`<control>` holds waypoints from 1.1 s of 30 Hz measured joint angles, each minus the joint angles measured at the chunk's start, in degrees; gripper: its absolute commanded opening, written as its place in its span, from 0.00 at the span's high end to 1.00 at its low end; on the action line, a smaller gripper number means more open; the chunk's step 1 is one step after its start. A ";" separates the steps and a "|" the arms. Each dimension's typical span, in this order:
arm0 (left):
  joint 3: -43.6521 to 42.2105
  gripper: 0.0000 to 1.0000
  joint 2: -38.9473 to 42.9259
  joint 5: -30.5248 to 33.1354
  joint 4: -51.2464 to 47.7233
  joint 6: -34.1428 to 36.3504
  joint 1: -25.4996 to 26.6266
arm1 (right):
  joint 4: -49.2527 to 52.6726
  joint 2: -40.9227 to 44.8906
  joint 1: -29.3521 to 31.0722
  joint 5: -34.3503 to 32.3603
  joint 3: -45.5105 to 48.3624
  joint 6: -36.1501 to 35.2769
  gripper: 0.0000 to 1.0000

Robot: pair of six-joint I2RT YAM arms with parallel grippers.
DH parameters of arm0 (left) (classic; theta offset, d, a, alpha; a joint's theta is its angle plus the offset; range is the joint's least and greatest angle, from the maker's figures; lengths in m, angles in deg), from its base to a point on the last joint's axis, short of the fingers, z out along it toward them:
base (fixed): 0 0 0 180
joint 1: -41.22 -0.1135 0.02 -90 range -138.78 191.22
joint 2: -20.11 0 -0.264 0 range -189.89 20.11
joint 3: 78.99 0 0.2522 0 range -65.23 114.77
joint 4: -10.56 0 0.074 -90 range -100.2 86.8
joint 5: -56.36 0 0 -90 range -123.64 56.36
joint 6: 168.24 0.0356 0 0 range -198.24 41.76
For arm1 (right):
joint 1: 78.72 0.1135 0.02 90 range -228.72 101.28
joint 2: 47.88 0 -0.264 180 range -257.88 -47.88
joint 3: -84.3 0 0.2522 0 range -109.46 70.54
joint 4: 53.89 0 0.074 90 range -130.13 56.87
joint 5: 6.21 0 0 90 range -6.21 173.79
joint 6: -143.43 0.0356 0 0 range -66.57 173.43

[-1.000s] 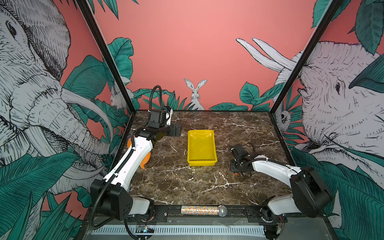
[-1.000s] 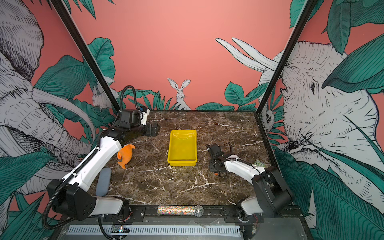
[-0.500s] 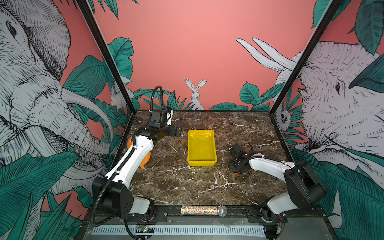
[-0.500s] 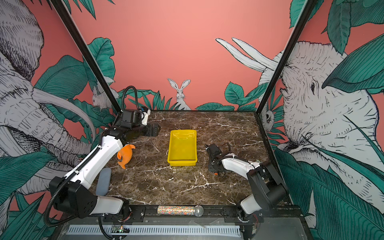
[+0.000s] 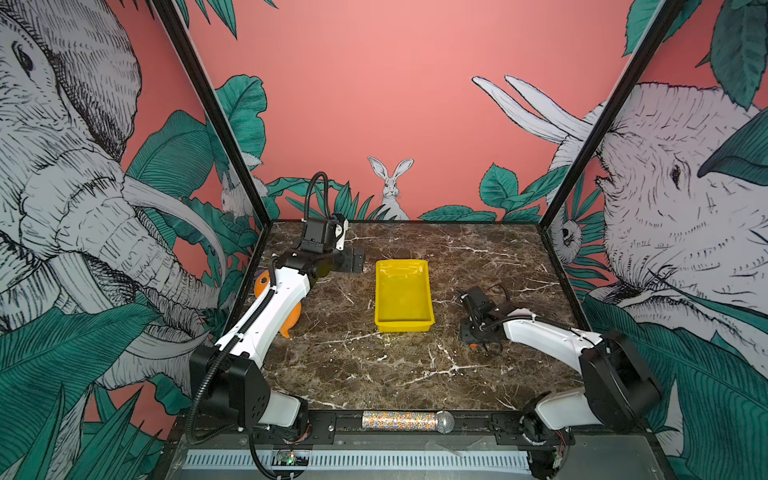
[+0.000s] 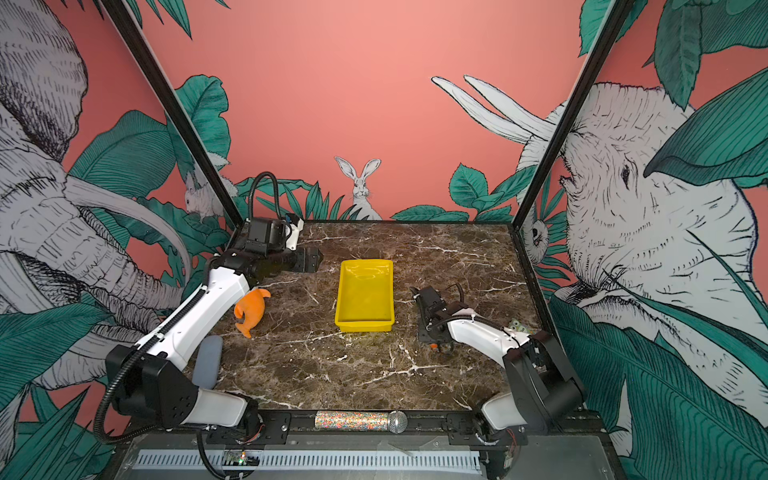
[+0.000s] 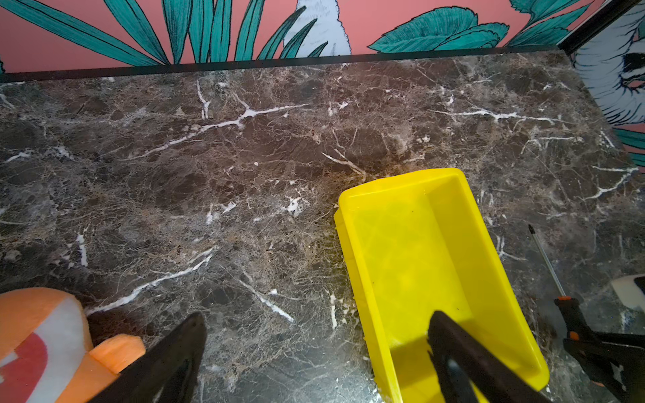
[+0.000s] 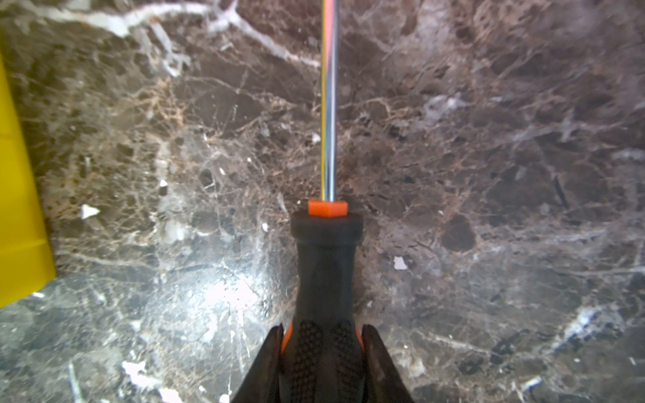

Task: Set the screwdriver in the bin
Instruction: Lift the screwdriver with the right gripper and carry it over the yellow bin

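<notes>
We lose the screwdriver [image 8: 326, 265] shaft's tip past the right wrist view's edge. In both top views, beside the bin [image 5: 402, 266], the right gripper [image 5: 478, 332] hides all but its orange end.

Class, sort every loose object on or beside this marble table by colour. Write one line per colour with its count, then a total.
Yellow: 1, the bin
Black and orange: 1, the screwdriver
Orange: 1, the plush toy
Grey: 1, the pad
Glittery: 1, the microphone
Green and white: 1, the small object by the right arm
Total: 6
</notes>
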 measured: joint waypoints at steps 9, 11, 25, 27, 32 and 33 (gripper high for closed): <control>0.00 0.00 0.00 0.11 -0.02 -0.02 0.00 | 3.89 1.68 0.22 -1.11 -2.19 -0.76 1.00; 0.00 0.00 0.00 0.13 -0.02 -0.02 0.00 | 4.87 2.32 0.46 -1.18 -3.37 -1.01 1.00; 0.02 0.00 0.02 0.61 -0.09 0.02 0.00 | 12.59 4.24 5.27 -3.32 -17.75 -4.26 1.00; 0.02 0.00 0.13 0.74 -0.17 0.02 -0.02 | 12.48 3.08 6.21 -3.21 -20.17 -5.18 1.00; 0.02 0.00 1.01 0.79 -0.76 0.02 -0.02 | 12.46 -1.92 8.22 -2.97 -25.59 -6.62 1.00; 0.02 0.00 1.20 0.79 -0.85 0.02 -0.02 | 12.39 -2.95 8.63 -2.89 -26.56 -6.78 1.00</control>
